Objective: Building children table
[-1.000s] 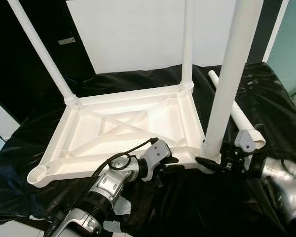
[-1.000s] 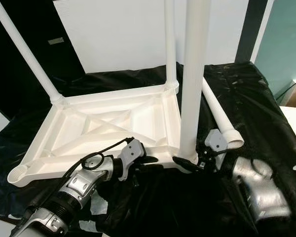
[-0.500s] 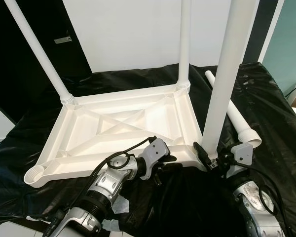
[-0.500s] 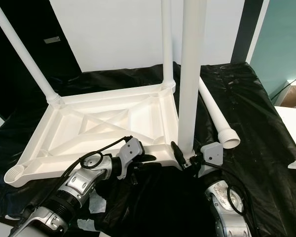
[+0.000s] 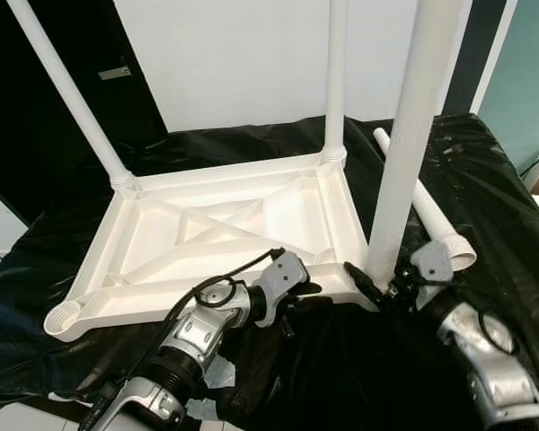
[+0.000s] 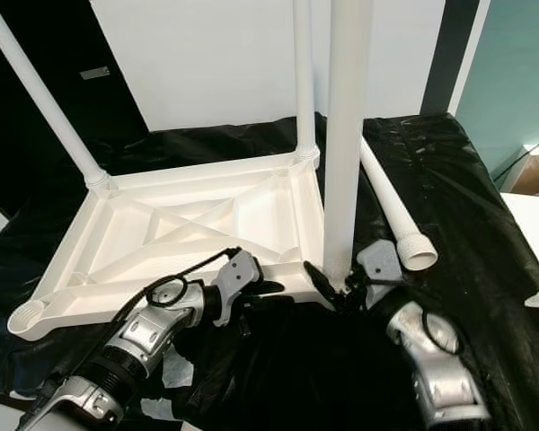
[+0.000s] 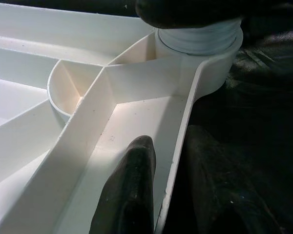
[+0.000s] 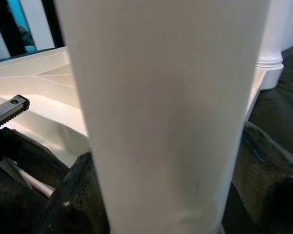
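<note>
Black plastic sheeting point(image 5: 485, 171) covers the surface, white wall point(image 5: 242, 63) behind, teal wall at right. White upside-down tabletop point(image 5: 225, 233) lies on it with two far legs standing in corner sockets. Left gripper point(image 7: 168, 161) pinches the tabletop's near rim, one finger inside, one outside. Right gripper point(image 5: 377, 289) is closed around the base of the near leg point(image 5: 404, 153), upright at the near right corner socket. Loose leg point(image 5: 427, 215) lies on the sheeting beside it.

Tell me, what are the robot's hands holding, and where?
Right end effector grips the upright white plastic table leg at its bottom end. Left end effector pinches the near rim of the upside-down white plastic tabletop.
</note>
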Motion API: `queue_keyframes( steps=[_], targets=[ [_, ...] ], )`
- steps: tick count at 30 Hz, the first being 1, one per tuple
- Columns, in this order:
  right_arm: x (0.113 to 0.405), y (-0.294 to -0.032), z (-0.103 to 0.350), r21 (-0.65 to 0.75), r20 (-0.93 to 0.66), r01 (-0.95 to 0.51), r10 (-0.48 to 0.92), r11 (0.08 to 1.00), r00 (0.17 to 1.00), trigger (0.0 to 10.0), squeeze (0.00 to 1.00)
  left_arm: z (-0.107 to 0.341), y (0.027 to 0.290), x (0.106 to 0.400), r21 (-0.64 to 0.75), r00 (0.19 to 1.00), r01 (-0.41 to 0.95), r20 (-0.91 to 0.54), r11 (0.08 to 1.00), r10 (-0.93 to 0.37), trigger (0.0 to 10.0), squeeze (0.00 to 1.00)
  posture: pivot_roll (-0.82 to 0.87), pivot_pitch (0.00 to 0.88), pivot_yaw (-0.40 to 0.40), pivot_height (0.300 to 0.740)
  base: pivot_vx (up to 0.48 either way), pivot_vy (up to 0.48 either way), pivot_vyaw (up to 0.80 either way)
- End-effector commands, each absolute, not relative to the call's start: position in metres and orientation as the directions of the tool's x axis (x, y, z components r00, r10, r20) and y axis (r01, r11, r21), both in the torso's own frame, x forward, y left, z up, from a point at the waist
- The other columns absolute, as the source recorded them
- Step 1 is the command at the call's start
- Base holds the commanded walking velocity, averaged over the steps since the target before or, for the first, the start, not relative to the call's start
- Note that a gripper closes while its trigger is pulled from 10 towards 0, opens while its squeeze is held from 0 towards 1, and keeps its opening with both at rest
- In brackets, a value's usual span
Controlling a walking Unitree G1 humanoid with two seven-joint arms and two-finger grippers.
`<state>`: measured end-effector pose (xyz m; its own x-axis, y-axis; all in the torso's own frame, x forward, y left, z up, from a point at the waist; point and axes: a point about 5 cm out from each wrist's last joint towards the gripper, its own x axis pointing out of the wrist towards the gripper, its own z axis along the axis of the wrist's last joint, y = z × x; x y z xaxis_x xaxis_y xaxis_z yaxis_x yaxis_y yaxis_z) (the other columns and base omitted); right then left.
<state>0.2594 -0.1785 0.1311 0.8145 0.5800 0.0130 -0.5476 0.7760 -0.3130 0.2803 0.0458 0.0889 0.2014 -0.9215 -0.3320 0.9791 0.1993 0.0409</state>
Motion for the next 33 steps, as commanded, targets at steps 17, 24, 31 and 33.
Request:
queue_keyframes(
  steps=[17,24,31,33],
  targets=[
    [0.268,-0.197,0.139,-0.231,-0.17,-0.797,0.783,0.558,0.598,0.0,0.0,0.06,0.051,0.264,-0.068,0.11,0.986,-0.422,0.153,-0.9,10.0,0.0,-0.09,0.0,0.099,0.74,0.0,0.0,0.0],
    [0.245,-0.18,0.114,-0.163,-0.065,-0.661,0.661,0.732,0.748,0.0,0.0,0.061,0.05,0.263,-0.068,0.101,0.987,-0.421,0.142,-0.901,10.0,0.0,-0.09,0.0,0.103,0.74,0.0,0.0,0.0],
    [0.24,-0.188,0.112,-0.13,0.084,-0.2,0.212,0.971,0.974,0.0,0.0,0.062,0.052,0.265,-0.067,0.106,0.987,-0.425,0.148,-0.899,10.0,0.0,-0.08,0.0,0.105,0.74,0.0,0.0,0.0],
    [0.241,-0.188,0.116,-0.116,0.109,-0.117,0.129,0.986,0.986,0.0,0.0,0.061,0.055,0.263,-0.069,0.101,0.987,-0.434,0.144,-0.895,10.0,0.0,-0.08,0.0,0.109,0.74,0.0,0.0,0.0]
  ],
)
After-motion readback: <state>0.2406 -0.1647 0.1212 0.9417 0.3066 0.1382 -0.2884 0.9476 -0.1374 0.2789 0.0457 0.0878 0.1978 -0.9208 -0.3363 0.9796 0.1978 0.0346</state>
